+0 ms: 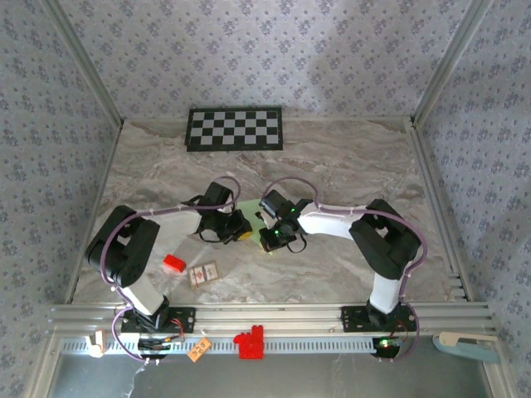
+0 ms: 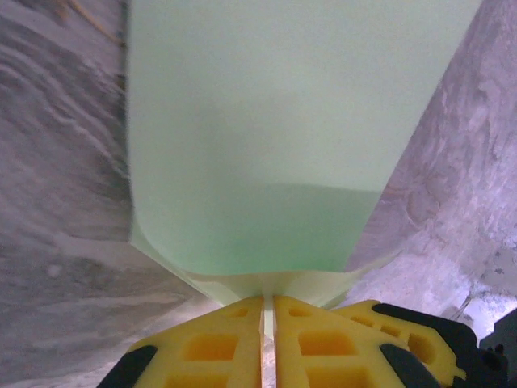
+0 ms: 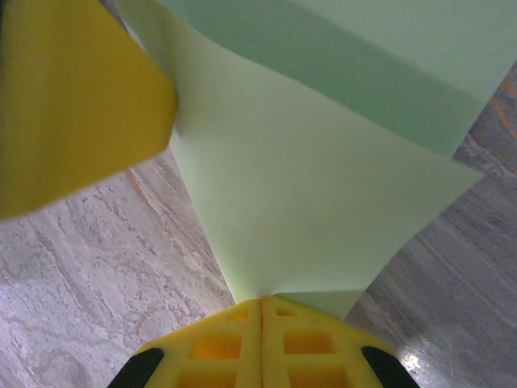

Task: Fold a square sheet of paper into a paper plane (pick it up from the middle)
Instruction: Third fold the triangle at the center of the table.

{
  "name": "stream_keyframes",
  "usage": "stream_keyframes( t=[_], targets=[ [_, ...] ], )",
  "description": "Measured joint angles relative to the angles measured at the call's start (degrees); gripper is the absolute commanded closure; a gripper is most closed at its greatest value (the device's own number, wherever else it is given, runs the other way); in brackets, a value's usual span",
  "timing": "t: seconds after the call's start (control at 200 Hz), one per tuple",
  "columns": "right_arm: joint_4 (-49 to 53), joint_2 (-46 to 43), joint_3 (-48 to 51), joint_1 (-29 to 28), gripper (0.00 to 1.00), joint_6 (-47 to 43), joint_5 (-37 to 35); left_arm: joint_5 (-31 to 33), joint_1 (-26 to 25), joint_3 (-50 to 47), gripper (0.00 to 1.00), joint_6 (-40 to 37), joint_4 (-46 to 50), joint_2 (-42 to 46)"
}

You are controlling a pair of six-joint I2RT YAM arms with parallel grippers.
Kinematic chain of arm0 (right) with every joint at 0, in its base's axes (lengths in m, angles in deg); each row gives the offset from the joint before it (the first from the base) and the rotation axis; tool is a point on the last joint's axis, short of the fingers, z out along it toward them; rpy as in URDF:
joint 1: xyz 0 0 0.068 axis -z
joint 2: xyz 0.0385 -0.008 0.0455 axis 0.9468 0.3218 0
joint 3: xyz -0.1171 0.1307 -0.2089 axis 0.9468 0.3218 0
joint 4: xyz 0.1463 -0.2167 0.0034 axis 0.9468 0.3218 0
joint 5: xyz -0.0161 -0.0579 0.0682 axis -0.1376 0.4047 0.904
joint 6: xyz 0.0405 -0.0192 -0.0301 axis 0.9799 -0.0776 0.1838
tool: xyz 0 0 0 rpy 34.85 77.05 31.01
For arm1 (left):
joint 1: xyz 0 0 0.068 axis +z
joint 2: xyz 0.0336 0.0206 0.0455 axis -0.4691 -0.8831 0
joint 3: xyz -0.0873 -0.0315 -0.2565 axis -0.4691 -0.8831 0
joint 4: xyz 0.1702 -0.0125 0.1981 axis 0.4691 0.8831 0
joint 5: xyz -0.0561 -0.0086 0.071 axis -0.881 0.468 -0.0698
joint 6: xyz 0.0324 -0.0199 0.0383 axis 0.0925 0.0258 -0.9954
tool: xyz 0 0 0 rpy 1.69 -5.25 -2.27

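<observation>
Clamped at lower centre of each wrist view: thin pale green paper square (image 2: 275, 162), pinched tight by left yellow two-finger gripper (image 2: 268, 301) and right yellow two-finger gripper (image 3: 262, 303). Could tear or crease askew if tugged apart unevenly, or slip free.

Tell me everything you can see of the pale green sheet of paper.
The square sheet of paper is thin, plain, matte and pale green. It is not flat: the right wrist view shows a folded layer with a straight edge lying across it. It is over the marble-patterned table, between the arms. The left gripper is shut on one edge and the right gripper on a narrowing end.
</observation>
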State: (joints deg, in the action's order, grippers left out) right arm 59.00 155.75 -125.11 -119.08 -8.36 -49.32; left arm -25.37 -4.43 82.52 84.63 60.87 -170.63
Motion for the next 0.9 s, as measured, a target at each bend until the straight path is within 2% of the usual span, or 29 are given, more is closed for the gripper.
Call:
stream_keyframes(
  t=[0.3, 0.9],
  targets=[
    [0.6, 0.3, -0.5, 0.2, 0.93, 0.9, 0.2, -1.3, -2.2, 0.0, 0.90, -0.5, -3.2, -1.6],
    [1.2, 0.7, -0.9, 0.4, 0.93, 1.8, 0.7, 0.2, -3.3, 0.0, 0.89, -4.2, -1.6, -2.7]
  ],
)
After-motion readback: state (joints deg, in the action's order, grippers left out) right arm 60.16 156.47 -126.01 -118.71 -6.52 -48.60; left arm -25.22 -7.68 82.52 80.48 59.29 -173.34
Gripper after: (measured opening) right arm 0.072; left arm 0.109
